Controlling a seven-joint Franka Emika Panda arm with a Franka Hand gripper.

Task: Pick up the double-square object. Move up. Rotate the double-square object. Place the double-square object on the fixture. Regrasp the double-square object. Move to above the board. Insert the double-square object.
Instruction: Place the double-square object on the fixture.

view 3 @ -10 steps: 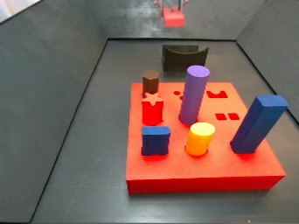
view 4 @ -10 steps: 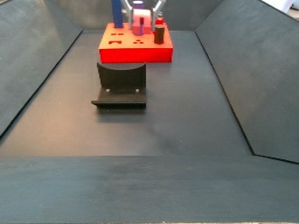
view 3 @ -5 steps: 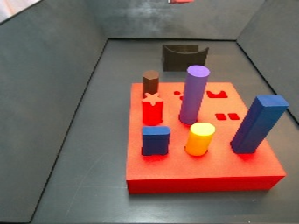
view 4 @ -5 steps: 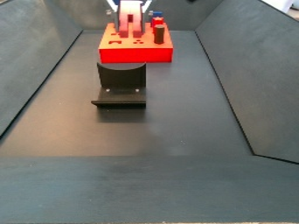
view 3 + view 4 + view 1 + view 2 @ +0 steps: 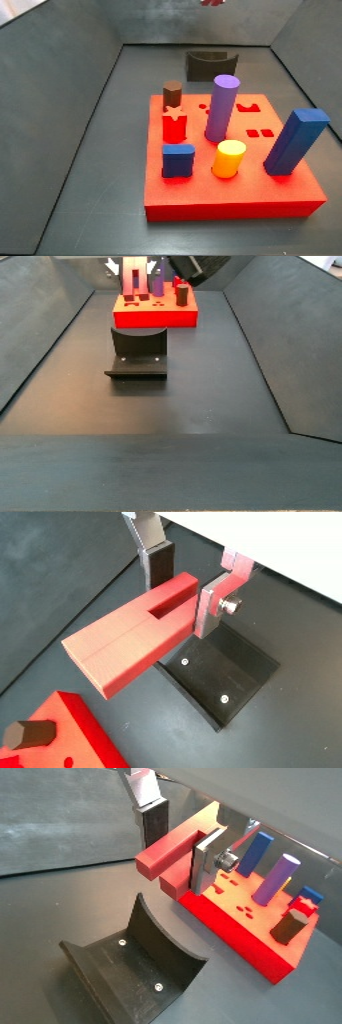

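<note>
My gripper [image 5: 183, 602] is shut on the double-square object [image 5: 134, 637], a long red stepped bar. The bar runs out past the silver fingers [image 5: 211, 604] in both wrist views. Below it in a wrist view stands the dark fixture [image 5: 134, 963], with the bar [image 5: 171, 856] well above it. In a side view the gripper [image 5: 134, 266] is high at the frame's top, and the bar [image 5: 136, 280] hangs upright in front of the board [image 5: 154, 318]. The other side camera catches only a red tip of the gripper [image 5: 211, 2] at its upper edge, above the fixture [image 5: 207, 63] and the board [image 5: 234, 200].
On the board stand a purple cylinder [image 5: 221, 105], a blue block [image 5: 295, 140], a yellow peg [image 5: 230, 158], a brown peg [image 5: 173, 93] and a short blue peg [image 5: 178, 160]. Grey sloping walls enclose the dark floor.
The gripper has moved sideways with the bar, still high near the top of a side view.
</note>
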